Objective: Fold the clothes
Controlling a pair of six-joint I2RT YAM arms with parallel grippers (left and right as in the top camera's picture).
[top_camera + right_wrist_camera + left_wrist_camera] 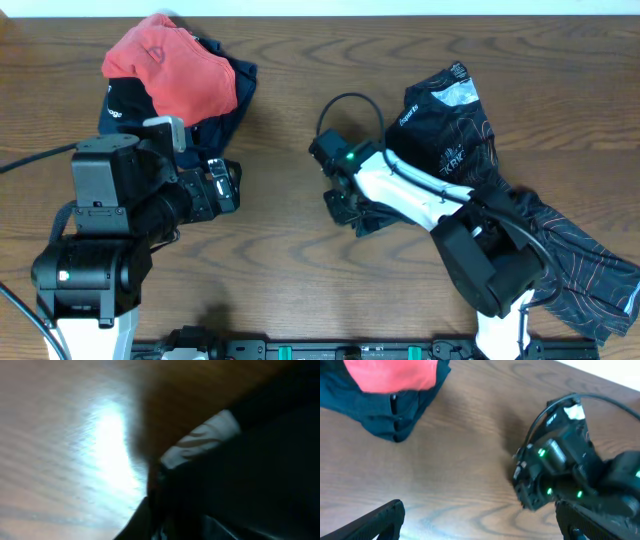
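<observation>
The wooden table (290, 70) bears a black jersey (450, 130) and, well apart, a navy garment (235, 85).

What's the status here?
Left gripper open over table. Right gripper at jersey edge, grip unclear. Jersey crumpled, unfolded. Red-navy pile far left, clear.

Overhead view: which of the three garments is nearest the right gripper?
The black jersey with orange contour lines and white lettering, beside the right gripper; the coral-red garment and navy garment lie piled far left.
</observation>
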